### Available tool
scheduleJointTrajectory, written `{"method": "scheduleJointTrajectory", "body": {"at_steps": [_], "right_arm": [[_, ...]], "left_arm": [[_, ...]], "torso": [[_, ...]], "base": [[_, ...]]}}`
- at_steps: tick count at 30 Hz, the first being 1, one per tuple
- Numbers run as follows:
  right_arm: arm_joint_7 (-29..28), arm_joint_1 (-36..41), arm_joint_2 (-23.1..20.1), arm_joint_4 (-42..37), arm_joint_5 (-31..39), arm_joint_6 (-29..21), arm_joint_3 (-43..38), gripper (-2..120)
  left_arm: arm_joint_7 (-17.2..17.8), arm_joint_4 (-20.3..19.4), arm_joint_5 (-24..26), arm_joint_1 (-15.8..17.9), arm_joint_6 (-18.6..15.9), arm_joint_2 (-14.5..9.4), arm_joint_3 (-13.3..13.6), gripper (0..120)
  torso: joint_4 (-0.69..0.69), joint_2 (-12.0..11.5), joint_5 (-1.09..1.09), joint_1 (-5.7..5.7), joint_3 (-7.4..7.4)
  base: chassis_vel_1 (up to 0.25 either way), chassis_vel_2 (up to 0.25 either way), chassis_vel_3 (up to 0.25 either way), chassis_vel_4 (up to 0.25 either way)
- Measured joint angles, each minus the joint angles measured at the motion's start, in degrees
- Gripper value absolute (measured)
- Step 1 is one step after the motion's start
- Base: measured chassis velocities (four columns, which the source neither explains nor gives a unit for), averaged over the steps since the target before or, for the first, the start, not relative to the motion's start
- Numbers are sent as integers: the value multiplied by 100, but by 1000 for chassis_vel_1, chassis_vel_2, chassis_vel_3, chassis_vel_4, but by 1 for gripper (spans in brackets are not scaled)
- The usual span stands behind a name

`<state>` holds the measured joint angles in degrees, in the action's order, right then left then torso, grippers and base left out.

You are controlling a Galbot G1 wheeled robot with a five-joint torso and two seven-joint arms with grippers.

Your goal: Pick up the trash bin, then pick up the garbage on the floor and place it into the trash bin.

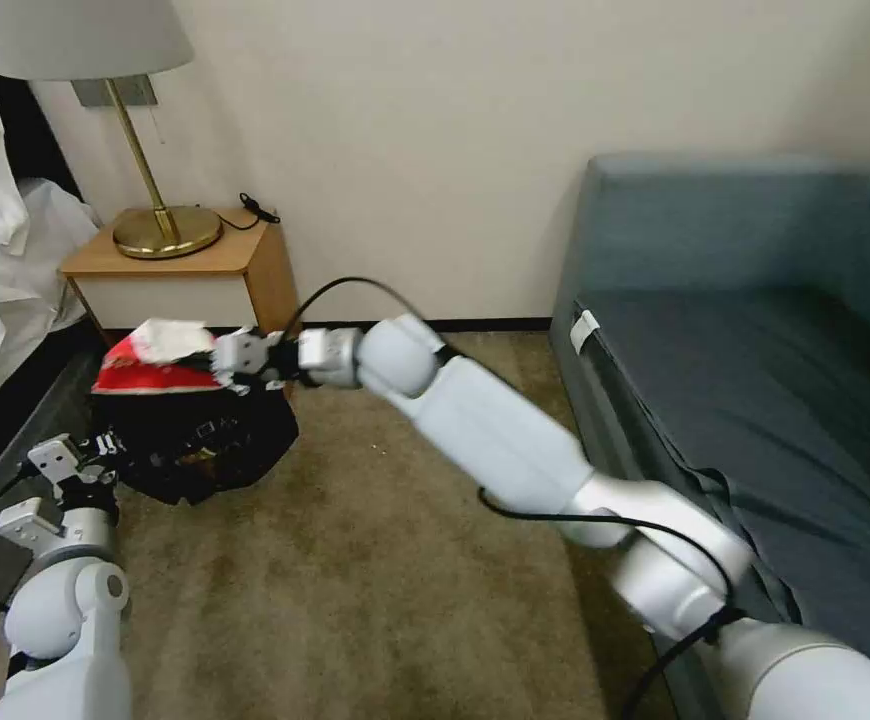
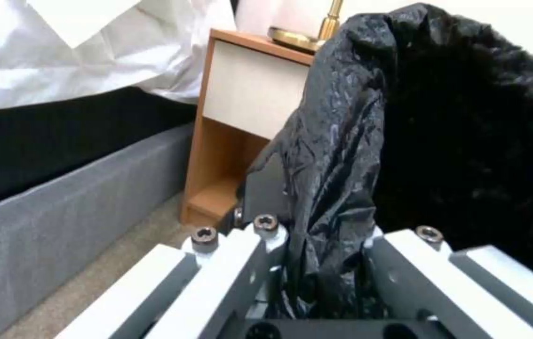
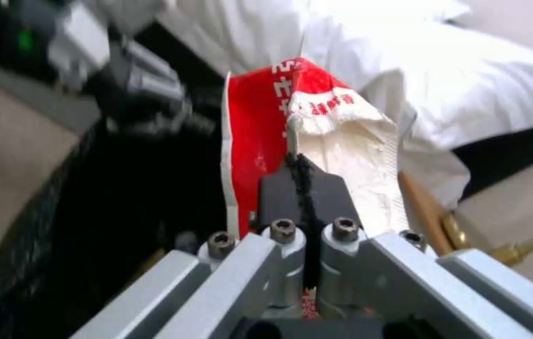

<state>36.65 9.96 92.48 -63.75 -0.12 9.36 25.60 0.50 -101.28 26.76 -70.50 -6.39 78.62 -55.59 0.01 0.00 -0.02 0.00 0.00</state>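
Right end effector (image 1: 223, 362) pinching red packet (image 1: 150, 362), over trash bin (image 1: 195, 440)

My right gripper (image 1: 227, 362) reaches out to the left over the carpet (image 1: 355, 560), its fingers pinched on a red and white packet (image 1: 155, 360) that hangs just above the mouth of the trash bin (image 1: 205, 445). My left gripper (image 1: 105, 445) sits low beside the bin, at its near left edge against the black bag that covers it; its fingers are pinched on the bag. The bin is off the floor or close to it, in front of a wooden nightstand (image 1: 245, 270). A brass lamp (image 1: 160, 225) stands on the nightstand. A blue-grey sofa (image 1: 755, 330) runs along my right, and white bedding (image 1: 5, 250) lies at my far left.
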Motion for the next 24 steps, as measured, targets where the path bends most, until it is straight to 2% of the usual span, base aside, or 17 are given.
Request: {"method": "scheduleJointTrajectory", "body": {"at_steps": [3,5,6,8,9,10,11,12,14,15,16,17,18,20,21,23,24], "right_arm": [[-122,60,0,151,-91,95,74,8],[-183,102,-6,160,-116,140,86,18],[-183,102,-6,160,-116,140,86,18],[-249,131,-12,108,-117,158,103,28],[-249,131,-12,108,-117,158,103,28],[-288,150,-15,55,-117,167,107,34],[-288,150,-15,55,-117,167,107,34],[-384,184,-19,-38,-124,173,106,42],[-482,207,-22,-127,-128,173,89,46],[-725,261,-49,-425,-98,116,7,54],[-725,261,-49,-425,-98,116,7,54],[-926,298,-177,-705,-62,12,-104,61],[-926,298,-177,-705,-62,12,-104,61],[-1227,365,-436,-1058,-21,-161,-325,74],[-1227,365,-436,-1058,-21,-161,-325,74],[-1476,445,-733,-1283,138,-330,-534,86],[-1476,445,-733,-1283,138,-330,-534,86]], "left_arm": [[-12,0,16,-14,3,0,1,4],[-15,-2,39,-19,4,-6,-1,4],[-15,-2,39,-19,4,-6,-1,4],[-15,-1,49,-19,4,-16,-9,4],[-15,-1,49,-19,4,-16,-9,4],[-15,-1,56,-18,5,-17,-10,4],[-15,-1,56,-18,5,-17,-10,4],[-15,7,59,-19,8,-12,-10,4],[-14,14,60,-19,9,-5,-10,4],[20,23,104,-23,8,13,-8,4],[20,23,104,-23,8,13,-8,4],[96,16,220,-39,-34,24,-10,4],[96,16,220,-39,-34,24,-10,4],[237,0,402,-60,-119,66,-19,4],[237,0,402,-60,-119,66,-19,4],[436,-10,579,-68,-221,98,-19,4],[436,-10,579,-68,-221,98,-19,4]], "torso": [[-2,0,1,0,0],[-2,0,1,0,0],[-2,0,1,0,0],[-1,0,2,0,0],[-1,0,2,0,0],[0,0,2,0,0],[0,0,2,0,0],[-1,0,2,0,0],[-1,0,2,0,0],[1,0,2,0,0],[1,0,2,0,0],[2,0,2,0,0],[2,0,2,0,0],[-1,0,3,0,-1],[-1,0,3,0,-1],[-1,0,3,0,0],[-1,0,3,0,0]], "base": [[0,0,0,0],[0,0,0,0],[0,0,0,0],[0,0,0,0],[0,0,0,0],[0,0,0,0],[0,0,0,0],[0,0,0,0],[0,0,0,0],[0,0,0,0],[0,0,0,0],[0,0,0,0],[0,0,0,0],[0,0,0,0],[0,0,0,0],[0,0,0,0],[0,0,0,0]]}}
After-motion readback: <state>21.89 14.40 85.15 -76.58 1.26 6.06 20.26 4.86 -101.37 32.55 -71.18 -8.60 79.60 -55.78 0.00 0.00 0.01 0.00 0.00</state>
